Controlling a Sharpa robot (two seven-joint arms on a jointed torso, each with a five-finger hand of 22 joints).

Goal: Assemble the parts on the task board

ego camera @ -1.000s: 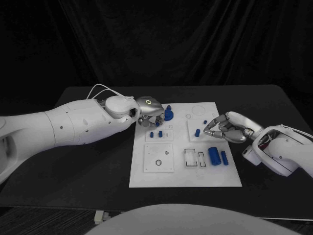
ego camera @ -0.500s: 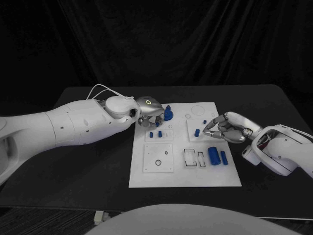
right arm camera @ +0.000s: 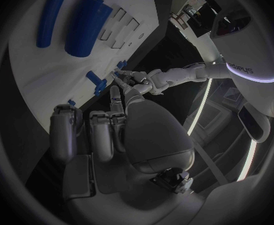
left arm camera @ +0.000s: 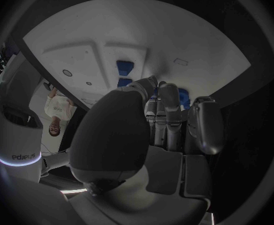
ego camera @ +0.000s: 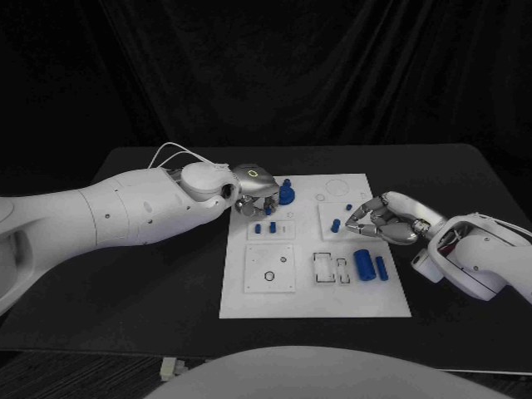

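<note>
task board lies mid-bench; we judge left hand curls over upright blue parts to seat one, right hand hovering near a small blue piece; left grasp unclear.

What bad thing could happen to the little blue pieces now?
The left hand sits right among the standing blue pegs and the tall blue part; a clumsy move might topple them. The right hand hovers near a small blue piece and could knock it off the task board.
</note>
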